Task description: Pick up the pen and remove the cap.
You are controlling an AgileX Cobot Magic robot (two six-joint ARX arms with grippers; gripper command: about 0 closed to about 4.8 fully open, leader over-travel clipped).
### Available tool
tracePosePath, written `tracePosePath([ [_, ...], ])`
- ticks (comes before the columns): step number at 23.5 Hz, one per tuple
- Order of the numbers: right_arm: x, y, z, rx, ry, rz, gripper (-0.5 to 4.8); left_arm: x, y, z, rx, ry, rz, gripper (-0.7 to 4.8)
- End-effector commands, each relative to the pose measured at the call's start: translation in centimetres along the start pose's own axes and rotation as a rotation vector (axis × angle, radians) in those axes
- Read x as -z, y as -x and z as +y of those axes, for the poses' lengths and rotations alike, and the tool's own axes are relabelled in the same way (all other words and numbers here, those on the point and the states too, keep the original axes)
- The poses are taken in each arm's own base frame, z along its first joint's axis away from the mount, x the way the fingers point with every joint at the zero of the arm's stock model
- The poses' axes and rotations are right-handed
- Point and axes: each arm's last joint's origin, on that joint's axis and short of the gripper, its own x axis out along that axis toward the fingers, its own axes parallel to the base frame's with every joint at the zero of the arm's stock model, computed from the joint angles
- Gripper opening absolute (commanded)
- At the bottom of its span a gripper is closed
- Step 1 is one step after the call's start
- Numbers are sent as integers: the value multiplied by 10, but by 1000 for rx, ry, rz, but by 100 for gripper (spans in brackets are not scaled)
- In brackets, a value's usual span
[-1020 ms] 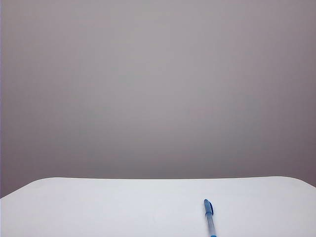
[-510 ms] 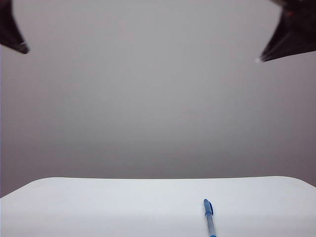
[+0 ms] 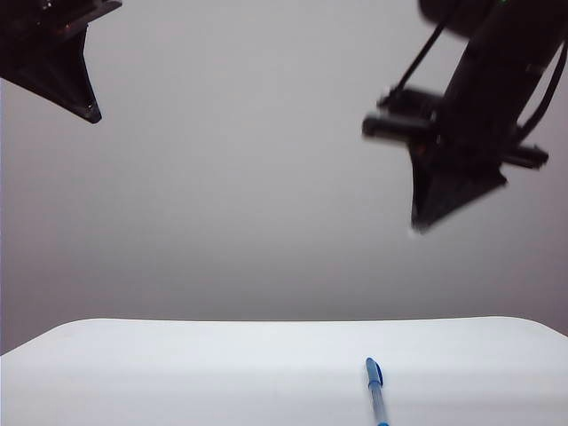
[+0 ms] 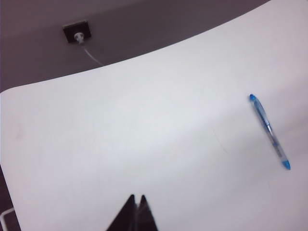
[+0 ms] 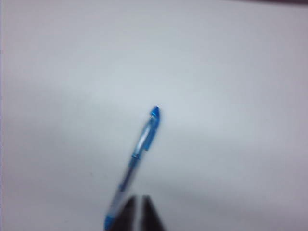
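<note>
Both arms are hanging high above the table (image 3: 177,373): left gripper (image 3: 89,111) closed upper left, right gripper (image 3: 417,226) barely parted, nearing the capped pen (image 3: 376,390) for pickup.

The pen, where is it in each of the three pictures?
Exterior view: the pen lies at the bottom edge, right of middle, partly cut off.
Left wrist view: the pen lies whole at the right side.
Right wrist view: the pen lies slanted, low in the middle.
Shared landmark: the white table.

Black left gripper (image 3: 89,111) — tapered wedge fingers, black right gripper (image 3: 417,226), blurred, seemingly thin black cables
</note>
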Motion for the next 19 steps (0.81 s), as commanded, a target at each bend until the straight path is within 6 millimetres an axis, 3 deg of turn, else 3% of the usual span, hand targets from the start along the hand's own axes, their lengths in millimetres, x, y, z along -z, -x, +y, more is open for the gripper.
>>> tracePosePath([
  [1,1,-12,2,20,-69,15,281,-3,-1,-7,24,-29,-3,-5],
  [2,3,-16,5,15,-81,33,323,-3,-1,-8,24,-30,-4,-2],
  [4,6,-24,9,9,-95,55,335,-3,-1,-8,26,-32,-10,10],
  [8,12,-39,20,0,-95,82,415,-7,-2,-13,39,-59,-45,227],
  [13,22,-63,22,9,-131,151,423,-6,-3,-14,53,-68,-34,226],
  [15,28,-74,21,10,-154,187,424,-5,-3,-14,55,-76,-19,185],
  [19,37,-90,28,-12,-144,230,423,-5,-3,-14,54,-75,-18,183],
])
